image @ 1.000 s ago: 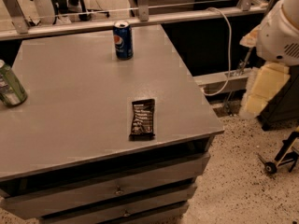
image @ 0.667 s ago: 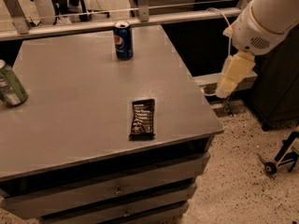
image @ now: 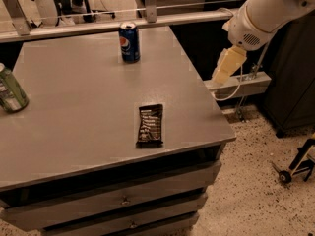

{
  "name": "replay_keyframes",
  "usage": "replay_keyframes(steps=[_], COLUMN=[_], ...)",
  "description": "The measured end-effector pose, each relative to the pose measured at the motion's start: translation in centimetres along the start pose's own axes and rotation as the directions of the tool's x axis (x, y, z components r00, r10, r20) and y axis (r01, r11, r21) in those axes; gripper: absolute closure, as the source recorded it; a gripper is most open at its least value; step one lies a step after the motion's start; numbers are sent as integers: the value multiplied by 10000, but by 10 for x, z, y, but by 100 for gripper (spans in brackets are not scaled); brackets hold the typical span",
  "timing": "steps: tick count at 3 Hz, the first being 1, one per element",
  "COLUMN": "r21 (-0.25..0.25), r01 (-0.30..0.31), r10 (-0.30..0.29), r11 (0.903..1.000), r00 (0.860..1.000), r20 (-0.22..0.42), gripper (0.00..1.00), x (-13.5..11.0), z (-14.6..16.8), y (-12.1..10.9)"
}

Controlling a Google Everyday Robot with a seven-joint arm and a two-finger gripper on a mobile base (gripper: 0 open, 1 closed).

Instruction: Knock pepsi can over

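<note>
Blue pepsi can (image: 129,42) stood upright in the upper middle of the frame, near the grey table's (image: 83,112) far edge. The cream gripper (image: 227,67) hung at upper right, beyond the table's right edge; its opening could not be told.

pepsi can (image: 129,42): round Pepsi logo | black wrapper (image: 150,125): white print, unreadable | gripper (image: 228,65): right of table (image: 74,107)

Grey table (image: 74,112) fills the view. A green can (image: 11,90) stands at nine o'clock, right at the table's edge. A black snack wrapper (image: 150,125) lies flat just below the centre. Drawers (image: 123,200) sit below, with speckled floor (image: 246,191) at four o'clock. The gripper (image: 227,67) hangs beyond the table at two o'clock.
</note>
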State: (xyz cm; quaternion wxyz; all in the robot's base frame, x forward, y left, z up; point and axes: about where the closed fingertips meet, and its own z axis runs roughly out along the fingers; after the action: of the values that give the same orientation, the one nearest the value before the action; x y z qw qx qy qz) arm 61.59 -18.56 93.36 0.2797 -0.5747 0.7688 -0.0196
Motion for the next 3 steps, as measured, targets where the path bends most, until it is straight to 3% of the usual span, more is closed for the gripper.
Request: replay_keyframes(steps=[1, 2, 3], r21=[27, -4, -392], r01=[-210, -558, -996], r10=[207, 544, 1068], r11=[9998, 9984, 9943], r00=[9958, 9707, 8983], r20=[892, 2339, 4262], gripper=[0, 0, 0], x=[-18, -66, -128], z=[7, 29, 57], y=[-6, -26, -51])
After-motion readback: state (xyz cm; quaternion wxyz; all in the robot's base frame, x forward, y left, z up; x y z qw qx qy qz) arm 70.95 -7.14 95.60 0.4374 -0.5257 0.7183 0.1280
